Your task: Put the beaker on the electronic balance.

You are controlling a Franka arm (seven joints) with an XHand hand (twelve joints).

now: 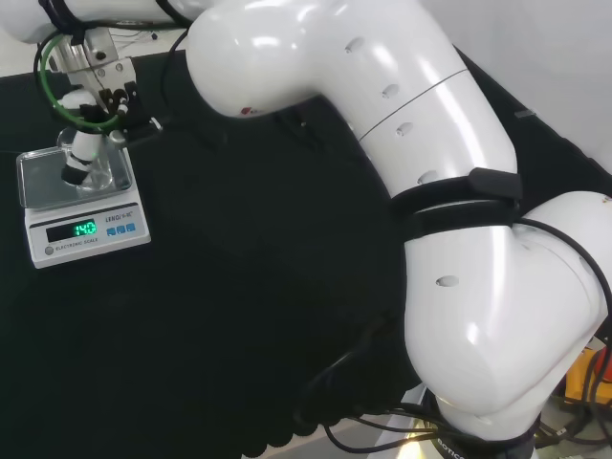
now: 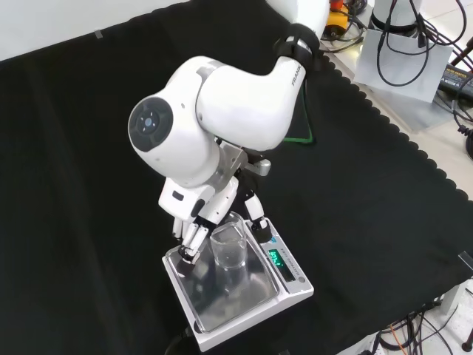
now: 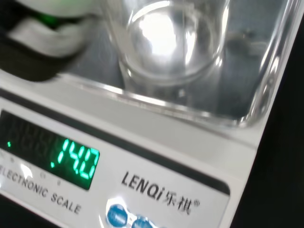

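Your beaker stands upright on the electronic balance pan, and the hand has its fingers spread open, clear of it. Keep them open and lift straight up so nothing tips.

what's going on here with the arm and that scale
The robot hand is at a clear beaker that stands upright on the steel pan of the electronic balance. Its fingers sit open on either side of the glass, so the beaker looks placed and already let go. The balance's green display is lit.
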